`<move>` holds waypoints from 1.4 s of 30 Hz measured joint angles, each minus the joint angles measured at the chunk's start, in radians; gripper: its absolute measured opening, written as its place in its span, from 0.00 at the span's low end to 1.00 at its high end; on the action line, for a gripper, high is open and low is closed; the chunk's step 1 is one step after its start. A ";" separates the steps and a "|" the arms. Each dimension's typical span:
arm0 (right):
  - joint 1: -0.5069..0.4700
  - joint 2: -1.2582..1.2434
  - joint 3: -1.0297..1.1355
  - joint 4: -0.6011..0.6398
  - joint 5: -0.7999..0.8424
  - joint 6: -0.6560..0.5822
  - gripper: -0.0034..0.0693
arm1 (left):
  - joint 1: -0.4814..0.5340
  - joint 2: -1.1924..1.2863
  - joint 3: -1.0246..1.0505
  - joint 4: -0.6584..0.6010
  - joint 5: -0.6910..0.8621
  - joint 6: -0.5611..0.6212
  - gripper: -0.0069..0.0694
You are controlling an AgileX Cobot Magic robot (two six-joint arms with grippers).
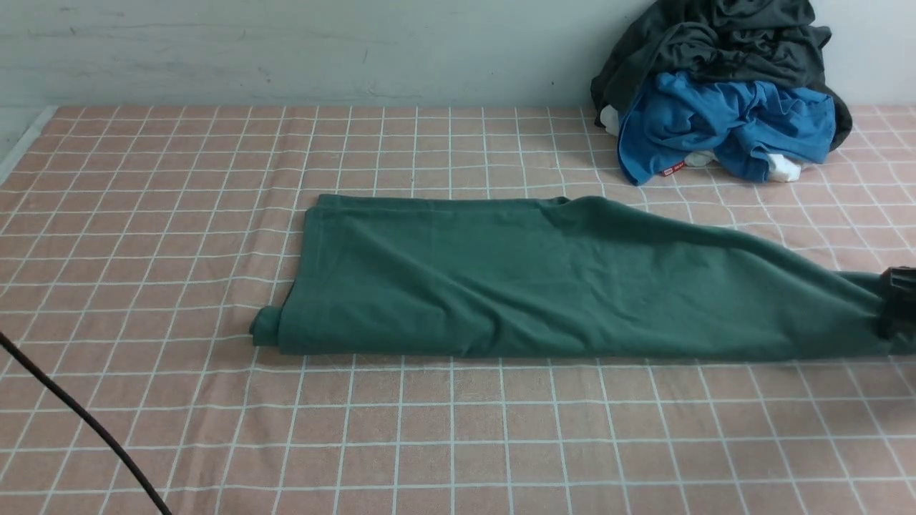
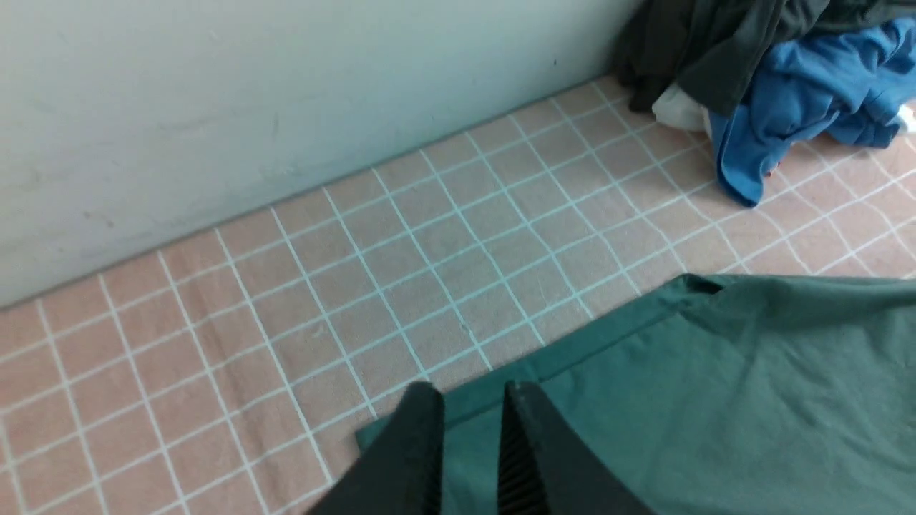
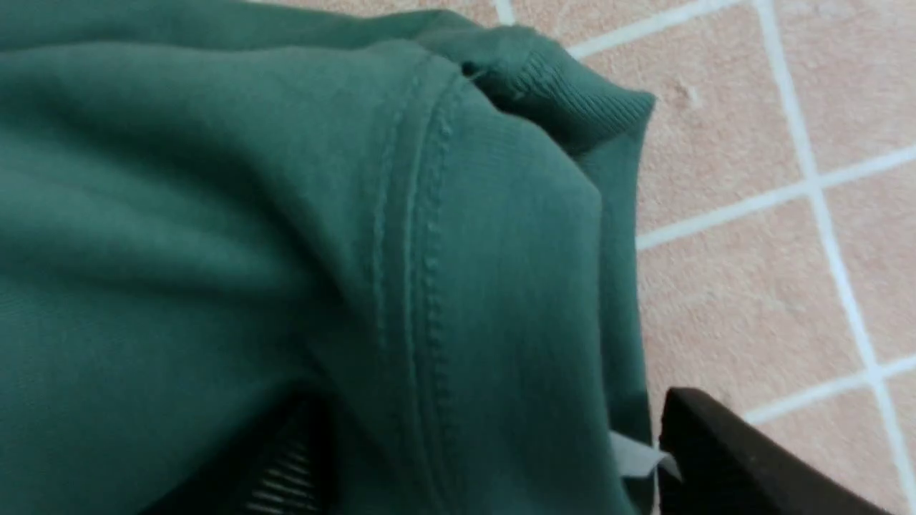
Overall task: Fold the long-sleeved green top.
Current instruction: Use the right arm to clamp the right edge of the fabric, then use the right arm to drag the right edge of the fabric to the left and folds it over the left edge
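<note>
Since the green long-sleeved top [image 1: 544,279] lies as 1 long band on the checked table [image 1: 429,443], on the robot's side of the heap of charcoal and blue garments [image 1: 723,107] and running well out to the left of it, the step in hand looks like the crosswise fold, end over end. The right tool [image 1: 900,300] sits at the band's end nearest the heap, jaws wide apart with the seamed cloth and its ribbed edge [image 3: 565,100] between them, pinching nothing. The left tool [image 2: 472,393] is held high, well away from the cloth, jaws narrowly apart and empty. Done well, a tool should take every layer at its end, lift low, and lay that end squarely over the other so the edges meet. Open table spreads on the robot's side. Toward the heap room is tighter, and a black cable [image 1: 79,422] crosses the table far from the heap.
</note>
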 joint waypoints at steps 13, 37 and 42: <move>0.002 -0.081 -0.148 -0.092 0.067 -0.085 0.07 | 0.000 -0.668 0.676 0.196 0.001 0.014 0.13; 0.951 0.153 -0.453 0.064 -0.161 -0.009 0.16 | 0.000 -1.311 1.903 0.274 -0.286 -0.253 0.13; 0.960 0.217 -0.601 0.092 -0.074 0.000 0.44 | 0.000 -1.491 1.970 0.258 -0.304 -0.223 0.13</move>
